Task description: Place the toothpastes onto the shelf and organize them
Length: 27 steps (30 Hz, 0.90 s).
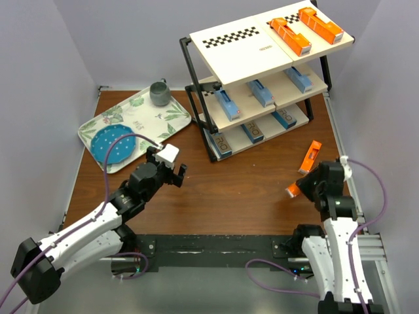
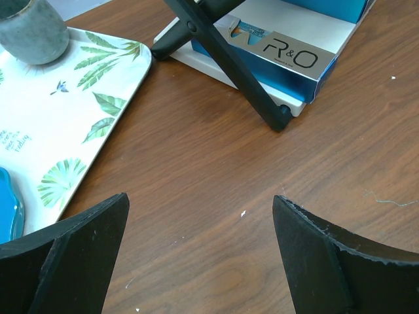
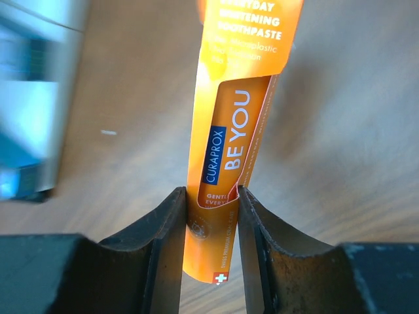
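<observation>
Shelf (image 1: 242,55) was a black-framed three-tier rack with slanted cream boards and a checker strip on the top one. Top board had two orange cartons (image 1: 290,35) (image 1: 321,25) side by side at its right end. Middle board carried three blue cartons (image 1: 260,92), the bottom one three silver-white R&O cartons (image 1: 252,131), spaced apart. A loose orange carton (image 1: 310,156) lay flat on the table just in front of the shelf's right end. Near it, a Curaprox carton (image 3: 226,131), also orange, sat pinched between the right gripper (image 1: 304,186) fingers.

The left arm (image 1: 85,232) and right arm (image 1: 337,255) wear white shells over black joints; purple cables (image 1: 107,163) trail toward six o'clock; the left tool (image 2: 200,203) has matte black, scuffed fingers (image 2: 78,255).
</observation>
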### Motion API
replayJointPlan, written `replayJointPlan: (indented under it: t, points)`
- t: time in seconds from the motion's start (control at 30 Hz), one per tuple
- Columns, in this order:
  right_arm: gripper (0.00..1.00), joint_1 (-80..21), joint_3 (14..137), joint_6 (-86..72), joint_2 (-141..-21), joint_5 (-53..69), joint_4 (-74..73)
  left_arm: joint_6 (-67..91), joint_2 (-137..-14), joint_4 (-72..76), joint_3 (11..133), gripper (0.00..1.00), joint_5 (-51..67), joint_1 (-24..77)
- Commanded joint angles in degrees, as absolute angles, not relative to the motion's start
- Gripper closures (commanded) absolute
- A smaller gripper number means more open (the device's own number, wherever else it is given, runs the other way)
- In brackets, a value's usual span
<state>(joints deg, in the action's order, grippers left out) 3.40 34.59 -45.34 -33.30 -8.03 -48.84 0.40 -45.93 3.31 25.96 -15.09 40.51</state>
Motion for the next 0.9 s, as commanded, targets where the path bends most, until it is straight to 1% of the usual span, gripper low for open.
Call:
replayJointPlan:
  t: [0.0, 0.07, 0.1, 0.17, 0.2, 0.27, 0.3, 0.37, 0.4, 0.57, 0.7, 0.77, 0.87]
  points:
    - [0.73, 3.4, 49.7, -33.0, -35.9, -9.3, -49.6, 1.1, -46.2, 5.0, 27.9, 0.04, -14.2, 40.3]
    - [0.73, 3.4, 54.3, -28.4, -38.7, -8.7, -50.4, 1.1, -46.2, 5.0, 27.9, 0.04, -14.2, 40.3]
    - [0.73, 3.4, 59.0, -26.9, -39.5, -8.6, -50.6, 1.1, -46.4, 5.0, 27.9, 0.04, -14.2, 40.3]
    - [0.73, 3.3, 64.0, -22.5, -42.6, -8.1, -51.1, 1.1, -46.3, 5.0, 27.8, 0.04, -14.1, 40.3]
    - [0.73, 3.4, 69.2, -21.1, -43.7, -7.7, -51.8, 1.1, -46.4, 5.1, 27.8, 0.04, -14.0, 40.3]
    - [0.73, 3.4, 74.1, -17.6, -46.9, -6.2, -52.3, 1.1, -46.4, 5.1, 27.8, 0.04, -13.9, 40.3]
    - [0.73, 3.4, 78.6, -16.4, -48.1, -4.2, -52.2, 1.1, -46.3, 5.0, 27.8, 0.04, -13.9, 40.3]
    - [0.73, 3.3, 82.4, -14.3, -50.6, -1.5, -51.1, 1.1, -46.3, 5.1, 27.9, 0.04, -13.8, 40.3]
    - [0.73, 3.4, 85.6, -13.5, -51.4, 1.7, -49.2, 1.1, -46.3, 5.1, 27.8, 0.04, -13.8, 40.3]
    - [0.72, 3.4, 93.5, -10.7, -57.6, 11.7, -42.6, 1.1, -46.4, 5.1, 27.8, 0.04, -13.5, 40.3]
    - [0.72, 3.3, 99.4, -11.3, -62.2, 18.9, -34.5, 1.1, -46.2, 5.1, 27.7, 0.04, -13.4, 40.3]
    - [0.72, 3.4, 102.2, -11.6, -65.7, 22.9, -32.9, 1.0, -46.0, 5.1, 27.6, 0.04, -13.4, 40.3]
    - [0.72, 3.4, 108.4, -11.9, -70.7, 25.3, -31.5, 0.9, -45.8, 5.1, 27.6, 0.04, -13.4, 40.3]
